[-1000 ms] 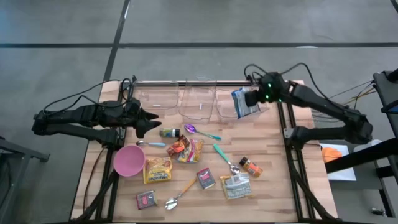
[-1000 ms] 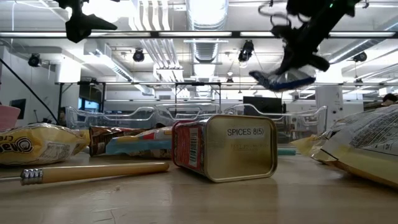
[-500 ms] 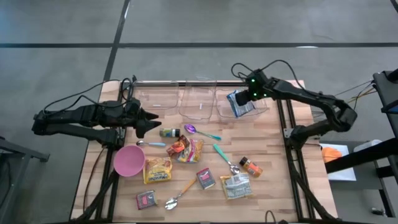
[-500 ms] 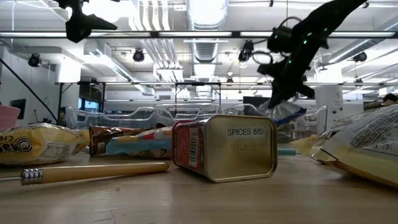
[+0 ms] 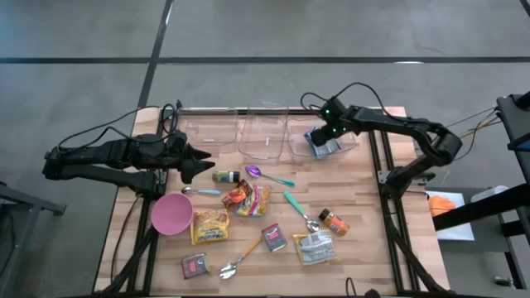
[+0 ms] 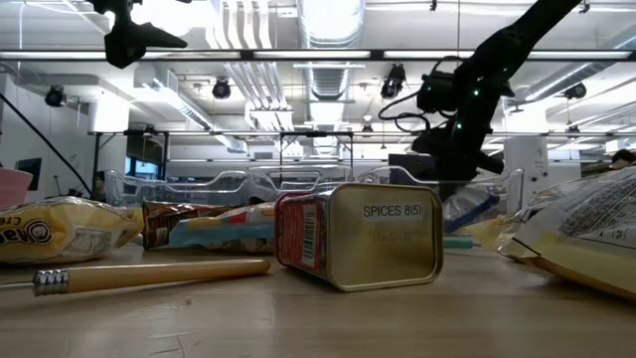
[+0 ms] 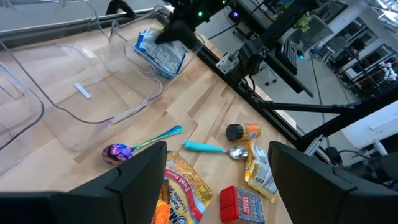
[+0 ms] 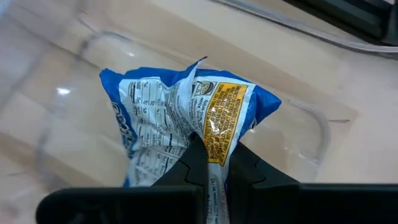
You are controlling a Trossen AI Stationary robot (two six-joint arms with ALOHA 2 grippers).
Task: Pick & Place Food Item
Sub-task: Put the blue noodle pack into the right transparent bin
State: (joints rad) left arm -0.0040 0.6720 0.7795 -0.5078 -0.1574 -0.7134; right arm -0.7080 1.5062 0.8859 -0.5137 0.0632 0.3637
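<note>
A blue and white snack bag [image 8: 180, 118] hangs inside the rightmost clear container [image 5: 354, 142] at the table's far side, with my right gripper [image 8: 214, 158] shut on it. The high view shows the bag [image 5: 324, 146] under the right gripper [image 5: 327, 135]. The left wrist view shows the bag [image 7: 160, 55] within the container's walls. Whether its lower end rests on the container's floor, I cannot tell. My left gripper [image 5: 204, 162] stands open above the table's left side, holding nothing. My right gripper pinches the bag's crumpled upper end [image 8: 214, 134] between its two fingers. The fingers come steeply from above, slanting in from the table's right. The bag hangs below them, creased, down inside the container.
Two more clear containers [image 5: 263, 136] [image 5: 211, 132] stand left of the first. A pink bowl [image 5: 171, 213], snack packets [image 5: 246, 197], spoons [image 5: 269, 175], a spice bottle [image 5: 334, 221] and a red spice tin [image 6: 358, 237] lie over the table's middle and near part.
My right gripper has sunk and gone toward the table's left, tipping more steeply down, still shut on the bag. The bag has come down from above the container's rim into the container.
</note>
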